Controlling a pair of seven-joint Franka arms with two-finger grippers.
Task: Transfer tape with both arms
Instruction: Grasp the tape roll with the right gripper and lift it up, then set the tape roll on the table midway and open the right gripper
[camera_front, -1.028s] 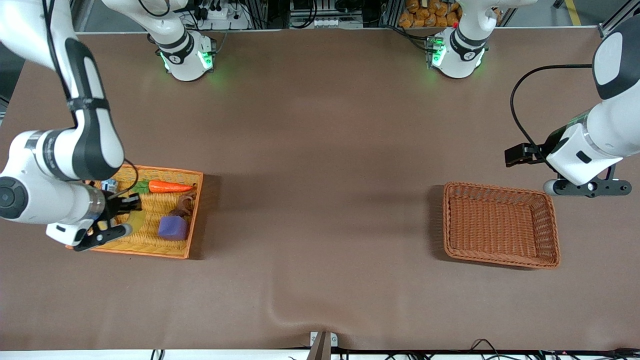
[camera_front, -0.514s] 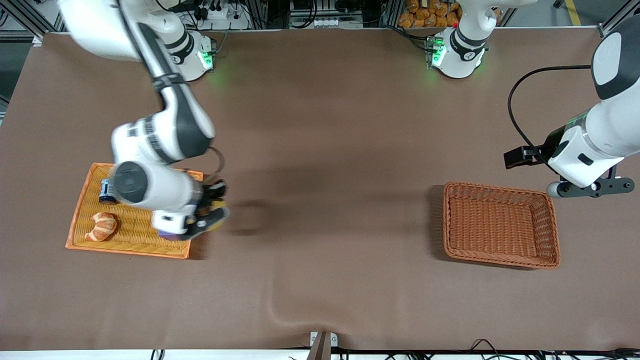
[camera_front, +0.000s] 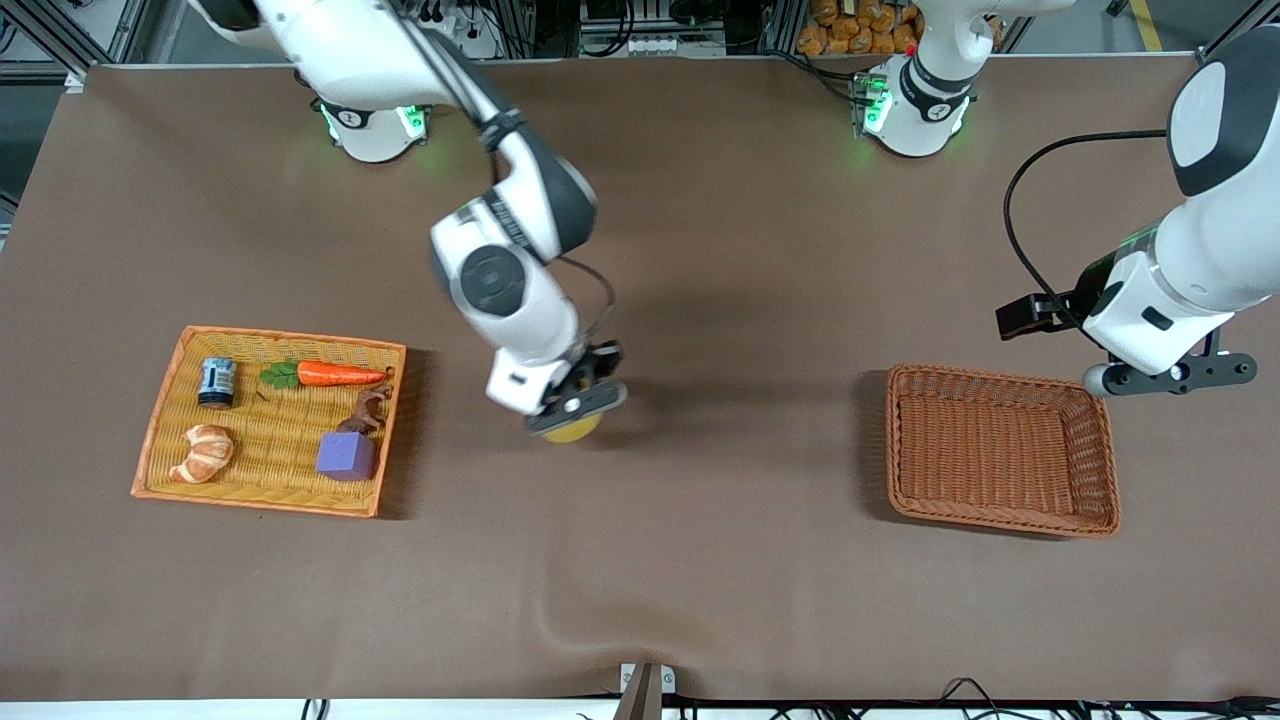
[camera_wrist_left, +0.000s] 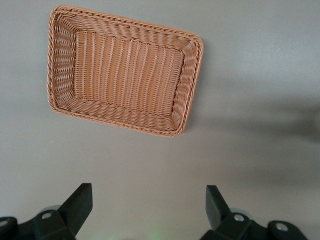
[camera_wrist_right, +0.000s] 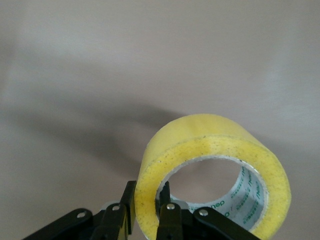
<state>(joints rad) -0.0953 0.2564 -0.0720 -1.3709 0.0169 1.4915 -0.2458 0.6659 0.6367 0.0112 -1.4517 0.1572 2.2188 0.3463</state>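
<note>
My right gripper (camera_front: 572, 410) is shut on the wall of the yellow tape roll (camera_front: 570, 431) and holds it up over the bare middle of the table. In the right wrist view the tape (camera_wrist_right: 215, 150) fills the near part of the picture, one finger outside the ring and one inside, at the gripper (camera_wrist_right: 146, 202). My left gripper (camera_front: 1165, 375) is open and empty, up over the table beside the brown wicker basket (camera_front: 1000, 450), at the left arm's end. In the left wrist view its fingers (camera_wrist_left: 80, 205) stand wide apart, with the basket (camera_wrist_left: 122, 70) below.
An orange woven tray (camera_front: 160, 400) lies at the right arm's end. It holds a carrot (camera_front: 338, 374), a purple cube (camera_front: 346, 456), a croissant (camera_front: 204, 452), a small blue can (camera_front: 217, 382) and a brown piece (camera_front: 368, 410). The brown basket holds nothing.
My right arm lifted the tape out of the orange tray and swung it to over the middle of the table. My left arm shifted only slightly.
</note>
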